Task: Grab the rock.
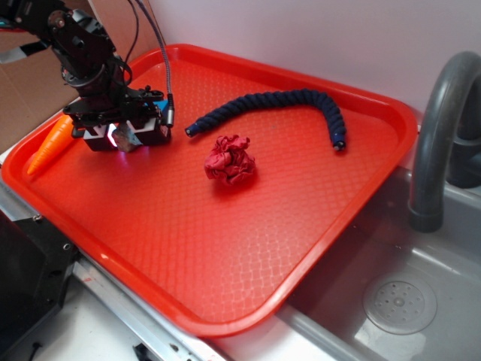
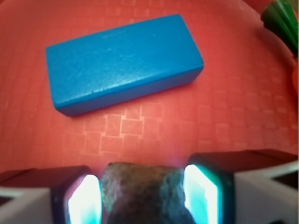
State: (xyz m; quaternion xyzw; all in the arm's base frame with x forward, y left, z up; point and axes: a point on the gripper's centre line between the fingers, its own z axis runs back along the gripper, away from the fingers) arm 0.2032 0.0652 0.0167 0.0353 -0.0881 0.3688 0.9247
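The rock (image 2: 140,191) is a rough brown-grey stone that fills the gap between my two glowing pads (image 2: 84,200) in the wrist view, touching both. My gripper (image 2: 142,186) is shut on it, low over the red tray (image 2: 140,135). In the exterior view the gripper (image 1: 124,141) is at the tray's far left corner, and only a grey bit of the rock (image 1: 126,140) shows beneath it. A flat blue block (image 2: 124,63) lies just ahead of the fingertips, apart from the rock.
A toy carrot (image 1: 51,144) lies at the left rim of the tray (image 1: 225,248), its green top (image 2: 282,21) at the wrist view's right edge. A red cloth ball (image 1: 230,159) and a dark blue rope (image 1: 278,100) sit mid-tray. A sink (image 1: 398,301) and grey faucet (image 1: 436,135) are to the right.
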